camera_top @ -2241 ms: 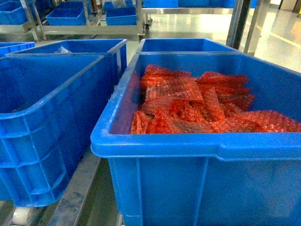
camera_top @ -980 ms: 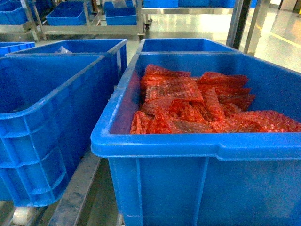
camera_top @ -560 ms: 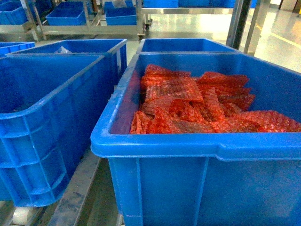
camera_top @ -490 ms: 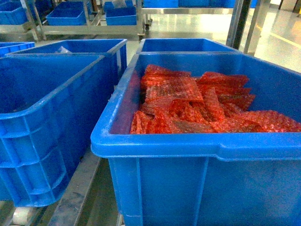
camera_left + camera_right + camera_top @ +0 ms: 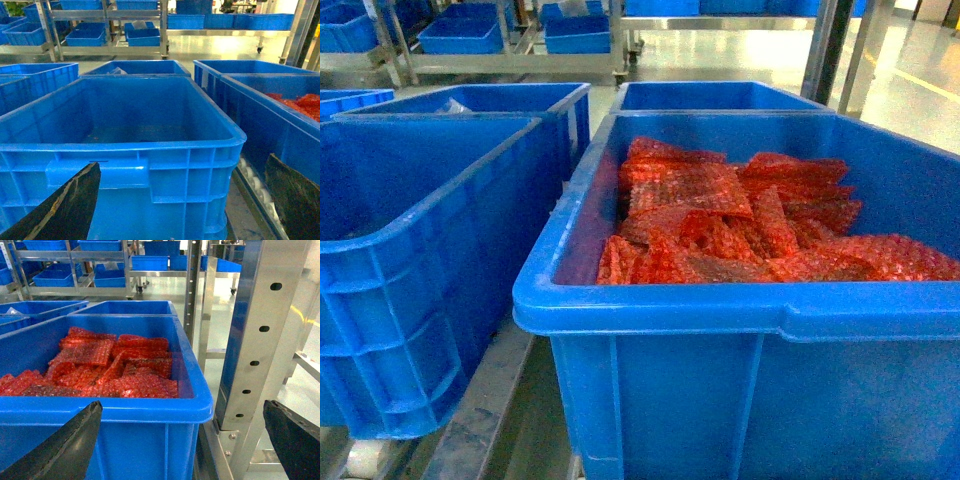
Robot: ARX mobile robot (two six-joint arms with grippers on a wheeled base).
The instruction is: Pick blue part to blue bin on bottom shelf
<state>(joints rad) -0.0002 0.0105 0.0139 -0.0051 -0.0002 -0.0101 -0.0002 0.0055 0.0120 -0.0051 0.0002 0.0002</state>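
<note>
No blue part shows in any view. Two large blue bins stand side by side on a roller shelf. The left bin [image 5: 440, 260] looks empty inside [image 5: 125, 115]. The right bin [image 5: 720, 400] holds a heap of red bubble-wrap bags [image 5: 720, 220], which also show in the right wrist view [image 5: 100, 370]. My left gripper [image 5: 182, 161] is open in front of the empty bin's near wall, nothing between its fingers. My right gripper [image 5: 182, 402] is open at the near right corner of the bin with the red bags [image 5: 125, 440]. Neither gripper appears in the head view.
A metal rack upright [image 5: 260, 330] stands just right of the right bin. Rollers [image 5: 252, 182] run in the gap between the two bins. More blue bins sit behind [image 5: 720, 95] [image 5: 490, 100], and shelving with small blue bins [image 5: 470, 35] stands across the aisle.
</note>
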